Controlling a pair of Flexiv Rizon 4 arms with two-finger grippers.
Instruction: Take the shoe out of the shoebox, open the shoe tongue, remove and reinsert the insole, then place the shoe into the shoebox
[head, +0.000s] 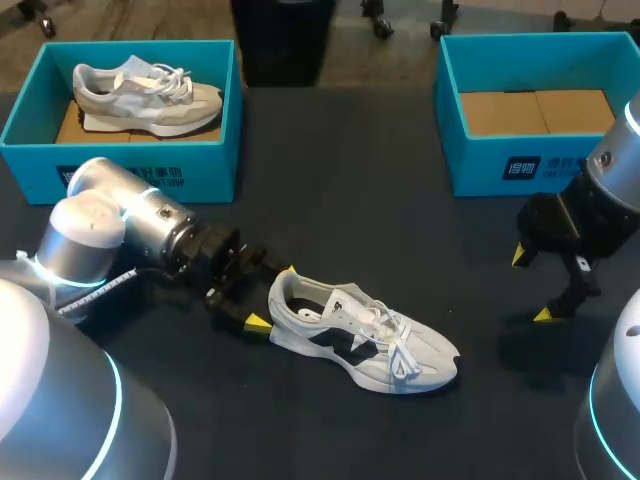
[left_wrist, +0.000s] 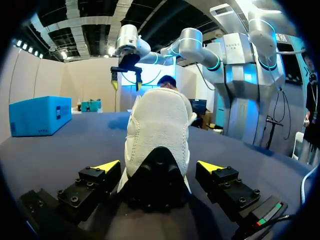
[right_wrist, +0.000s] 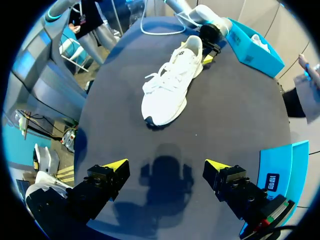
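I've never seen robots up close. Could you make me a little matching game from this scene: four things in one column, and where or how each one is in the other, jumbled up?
Things
1. white shoe
2. grey shoe
3. left gripper
4. right gripper

Places or states
A. open, holding nothing, over bare table
B. inside the left box
C. standing on the table, outside any box
D. open around the white shoe's heel

Pairs: 1-C, 2-B, 3-D, 4-A
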